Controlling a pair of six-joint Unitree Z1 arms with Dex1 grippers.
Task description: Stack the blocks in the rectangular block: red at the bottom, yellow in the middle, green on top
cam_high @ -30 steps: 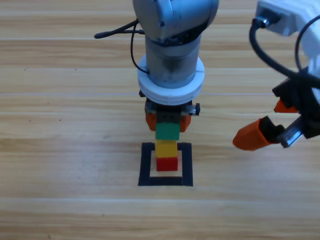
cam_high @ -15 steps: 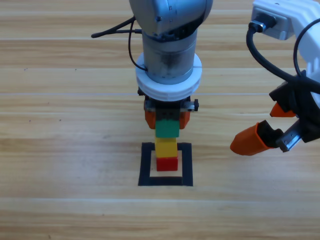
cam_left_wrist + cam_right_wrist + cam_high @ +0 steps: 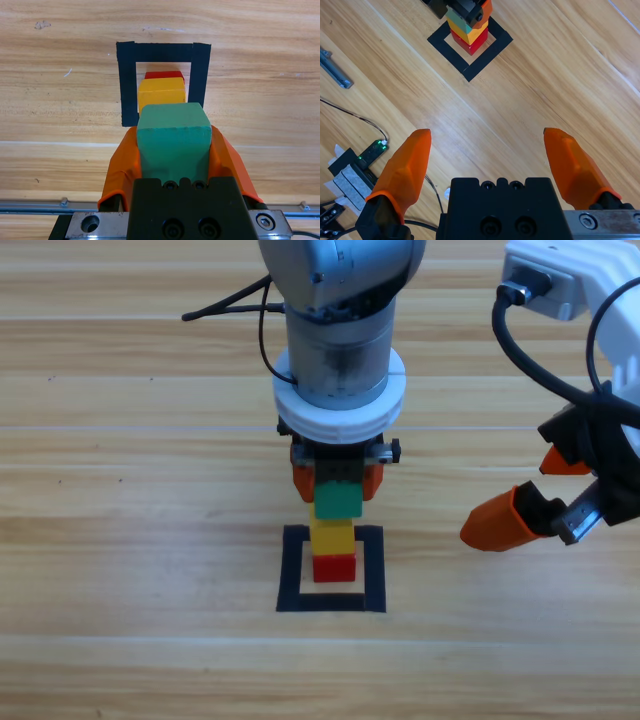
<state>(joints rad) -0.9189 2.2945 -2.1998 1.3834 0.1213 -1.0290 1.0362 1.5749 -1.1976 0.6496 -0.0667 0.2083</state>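
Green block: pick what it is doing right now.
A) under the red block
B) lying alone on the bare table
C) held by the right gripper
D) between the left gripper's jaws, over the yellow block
D: the left gripper is shut on the green block, which sits over the yellow block inside the tape outline.

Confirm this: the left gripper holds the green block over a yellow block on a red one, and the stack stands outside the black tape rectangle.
One thing is wrong: the stack stands inside the black tape rectangle, as the high view shows. The rest holds: the left gripper holds the green block over the yellow block on the red block.
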